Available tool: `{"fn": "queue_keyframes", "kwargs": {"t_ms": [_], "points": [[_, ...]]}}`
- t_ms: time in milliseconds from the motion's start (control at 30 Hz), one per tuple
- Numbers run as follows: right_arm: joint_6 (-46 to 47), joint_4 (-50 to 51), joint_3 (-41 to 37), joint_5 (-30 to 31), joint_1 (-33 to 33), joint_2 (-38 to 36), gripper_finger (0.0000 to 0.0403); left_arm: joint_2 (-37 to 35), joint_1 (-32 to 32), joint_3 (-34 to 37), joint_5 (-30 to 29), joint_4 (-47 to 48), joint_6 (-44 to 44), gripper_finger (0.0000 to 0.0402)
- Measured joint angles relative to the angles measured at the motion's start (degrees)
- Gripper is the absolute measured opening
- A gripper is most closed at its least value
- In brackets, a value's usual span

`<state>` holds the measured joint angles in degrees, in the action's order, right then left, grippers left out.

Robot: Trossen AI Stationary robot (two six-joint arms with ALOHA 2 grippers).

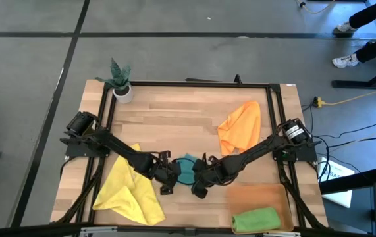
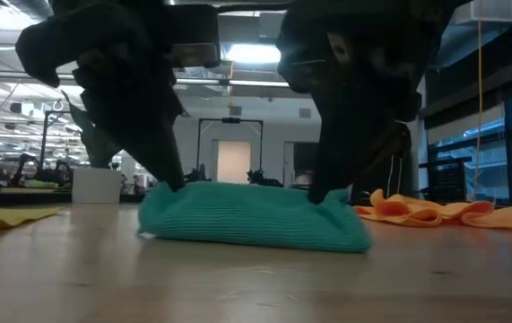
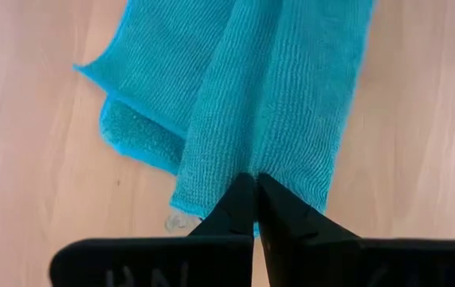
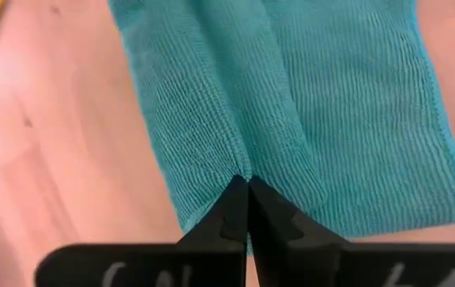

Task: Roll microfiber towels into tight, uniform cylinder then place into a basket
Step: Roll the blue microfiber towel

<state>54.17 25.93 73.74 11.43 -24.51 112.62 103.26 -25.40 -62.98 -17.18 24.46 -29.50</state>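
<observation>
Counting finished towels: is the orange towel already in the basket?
No, the orange towel lies loose on the table; only a green roll is in the basket.

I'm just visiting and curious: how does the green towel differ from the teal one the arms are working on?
The green towel is a finished roll lying in the orange-brown basket; the teal towel lies bunched up on the bare table. Nothing touches the green towel, while the left gripper and right gripper are each shut on a pinch of the teal towel. Both are plain soft cloths.
</observation>
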Motion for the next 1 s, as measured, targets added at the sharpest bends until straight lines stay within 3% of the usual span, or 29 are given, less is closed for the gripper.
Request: {"fn": "queue_keyframes", "kwargs": {"t_ms": [133, 600, 1000], "points": [[1.3, 2.3, 0.0, 3.1, 0.0, 0.0, 0.0005, 0.0, 0.2, -0.1, -0.7, -0.3, 0.2, 0.0000], [0.8, 3.4, 0.0, 4.1, 0.0, 1.5, 0.0005, 2.9, 0.5, -0.1, -3.1, -1.4, 2.1, 0.0000], [-7.8, 0.1, -0.1, 3.2, -0.3, 2.2, 0.0030, 3.3, 0.5, 0.0, -2.6, -1.9, 3.0, 0.0000]]}}
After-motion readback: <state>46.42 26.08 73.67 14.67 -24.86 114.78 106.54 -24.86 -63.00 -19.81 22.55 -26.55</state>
